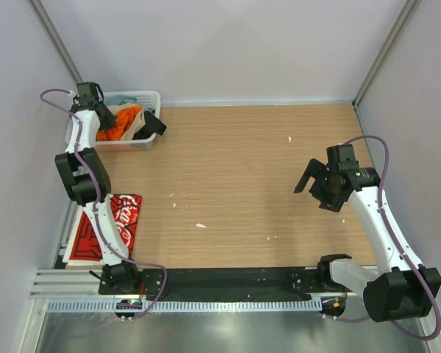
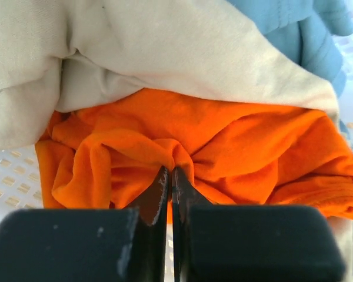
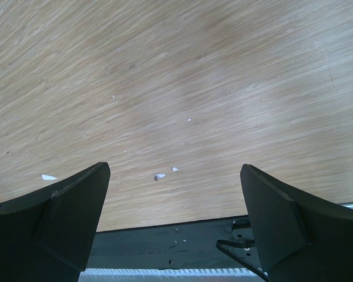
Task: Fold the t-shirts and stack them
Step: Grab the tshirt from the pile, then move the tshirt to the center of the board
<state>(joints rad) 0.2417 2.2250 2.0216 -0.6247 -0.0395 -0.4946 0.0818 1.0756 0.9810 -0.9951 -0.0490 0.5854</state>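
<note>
The orange t-shirt [image 1: 123,122] lies crumpled in the white basket [image 1: 143,98] at the far left. In the left wrist view it fills the middle [image 2: 235,147], under a beige cloth. My left gripper [image 2: 171,171] reaches into the basket [image 1: 103,114], its jaws shut on a pinched fold of the orange t-shirt. The red t-shirt with white script [image 1: 123,219] lies flat at the table's near left, partly hidden by the left arm. My right gripper [image 1: 314,188] hangs open and empty above bare wood at the right [image 3: 175,167].
The basket also holds a beige cloth [image 2: 165,53], a blue cloth [image 2: 306,29] and a dark cloth [image 1: 151,124] over its right rim. Small white scraps [image 1: 201,225] dot the wooden table [image 1: 235,162]. A black rail [image 3: 165,247] runs along the near edge.
</note>
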